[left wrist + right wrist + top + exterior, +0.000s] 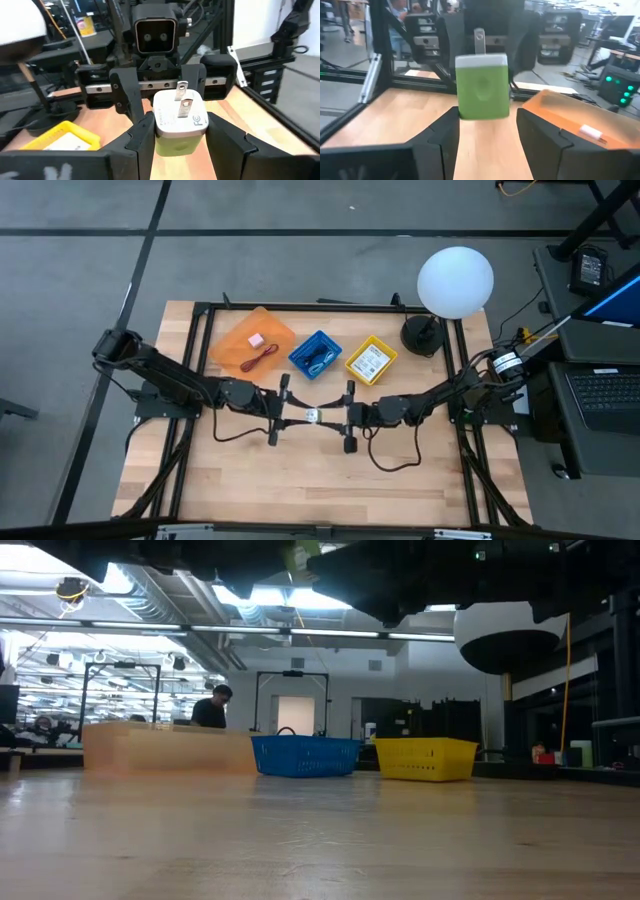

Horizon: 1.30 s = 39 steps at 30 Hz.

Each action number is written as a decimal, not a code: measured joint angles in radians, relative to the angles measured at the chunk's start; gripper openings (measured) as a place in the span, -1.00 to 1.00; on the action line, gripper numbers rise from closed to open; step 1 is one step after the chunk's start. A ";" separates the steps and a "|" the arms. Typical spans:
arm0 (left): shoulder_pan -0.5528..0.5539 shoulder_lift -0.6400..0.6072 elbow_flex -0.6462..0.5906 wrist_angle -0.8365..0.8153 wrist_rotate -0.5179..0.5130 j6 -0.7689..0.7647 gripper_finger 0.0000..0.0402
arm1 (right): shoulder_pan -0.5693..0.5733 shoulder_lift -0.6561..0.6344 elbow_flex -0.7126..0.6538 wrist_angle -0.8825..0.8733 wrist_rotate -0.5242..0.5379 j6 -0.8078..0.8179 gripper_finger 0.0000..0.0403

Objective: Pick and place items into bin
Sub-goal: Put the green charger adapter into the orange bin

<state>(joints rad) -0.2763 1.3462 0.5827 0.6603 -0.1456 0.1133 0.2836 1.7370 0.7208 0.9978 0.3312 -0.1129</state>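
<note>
A small plug adapter, white on the side with two metal prongs and green on the other (179, 120) (483, 90), hangs in the air over the table's middle (312, 416). My left gripper (180, 140) (292, 416) is shut on it. My right gripper (487, 127) (340, 417) faces it from the right, open, with a finger on either side of the green body; I see no touch. The pink block (256, 339) and the red cord (262, 360) lie in the orange bin (232, 340). A white printed packet (369, 361) lies in the yellow bin (385, 348). My left gripper pinches the adapter's body by two opposite sides (159, 131), one finger (142, 137) on each. It comes level from the table's left. The adapter is lifted clear of the table, its prongs (182, 97) pointing up and back toward my left wrist.
A blue bin (303, 352) stands between the orange and yellow ones along the far side. A lamp with a white globe (455, 280) and black base (422, 335) stands at the far right corner. Bare wood (320, 480) lies toward the near edge. A person (212, 708) is in the room behind.
</note>
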 joint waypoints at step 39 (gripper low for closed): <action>0.176 -0.134 -0.001 -0.305 -0.400 -0.040 -0.30 | 0.106 -0.284 -0.351 -0.014 0.124 0.243 -0.97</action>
<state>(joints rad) -0.1001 1.2121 0.5816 0.3553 -0.5457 0.0731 0.3901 1.4532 0.3698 0.9838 0.4553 0.1303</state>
